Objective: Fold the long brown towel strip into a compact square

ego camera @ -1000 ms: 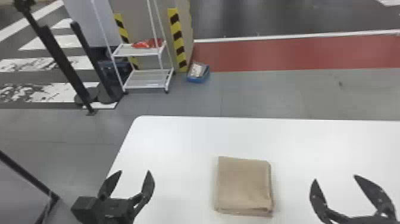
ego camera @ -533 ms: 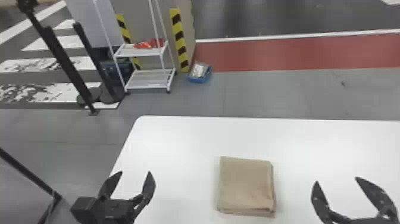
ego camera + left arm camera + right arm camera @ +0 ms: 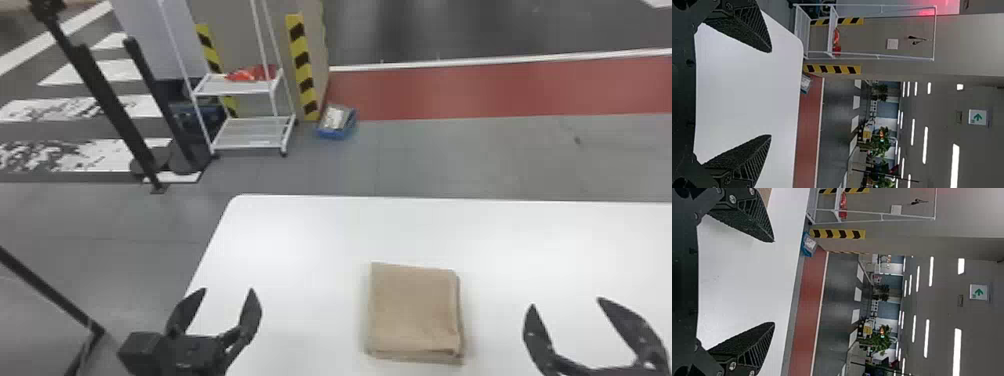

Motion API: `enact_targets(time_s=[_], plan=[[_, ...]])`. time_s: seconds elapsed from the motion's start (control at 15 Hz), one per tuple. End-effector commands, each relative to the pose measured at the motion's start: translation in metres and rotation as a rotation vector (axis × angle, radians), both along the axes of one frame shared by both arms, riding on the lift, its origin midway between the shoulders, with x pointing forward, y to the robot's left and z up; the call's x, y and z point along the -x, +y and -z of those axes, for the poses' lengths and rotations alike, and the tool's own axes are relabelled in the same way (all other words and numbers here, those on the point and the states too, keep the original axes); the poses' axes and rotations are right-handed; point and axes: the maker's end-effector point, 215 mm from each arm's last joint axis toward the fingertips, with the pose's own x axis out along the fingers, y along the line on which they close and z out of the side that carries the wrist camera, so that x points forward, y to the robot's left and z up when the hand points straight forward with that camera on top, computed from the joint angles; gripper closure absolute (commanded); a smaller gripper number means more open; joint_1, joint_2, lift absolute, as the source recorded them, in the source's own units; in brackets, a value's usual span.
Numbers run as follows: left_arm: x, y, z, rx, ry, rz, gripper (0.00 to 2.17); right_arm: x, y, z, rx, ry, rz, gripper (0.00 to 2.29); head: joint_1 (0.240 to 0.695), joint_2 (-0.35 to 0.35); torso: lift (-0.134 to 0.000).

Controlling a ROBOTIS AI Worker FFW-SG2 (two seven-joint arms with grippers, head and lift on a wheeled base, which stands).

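Folded brown towel between two spread grippers
The towel lies flat on the white table, to the right of the left gripper and left of the right gripper, touching neither; both grippers' fingers stand wide apart.

Head view, by clock face:
White table, rounded corner, three o'clock round to seven
White rack, red item on its upper shelf, half past ten
Striped strip, yellow and black, eleven
Blue bin, on the floor, twelve
Red floor band, white line behind, two
Black posts, ten
White floor markings (rather worn), just past nine
Grey floor, before the red band

Left wrist view:
Grey wall
Sign with green arrow
White strip lights, several
Green plants
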Motion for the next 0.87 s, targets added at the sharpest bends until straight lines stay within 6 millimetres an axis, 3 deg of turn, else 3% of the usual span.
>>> enact_targets(time_s=[0.0,0.8], plan=[[0.0009,-0.0009,0.0014,0.004,0.002,0.001,0.11,0.0005,0.0003,0.0007,-0.001,0.001,0.001,0.14,0.695,0.187,0.0],[0.0028,-0.0014,0.0021,0.006,0.003,0.002,0.11,0.0027,0.0031,0.0023,-0.006,0.0,-0.004,0.14,0.695,0.189,0.0]])
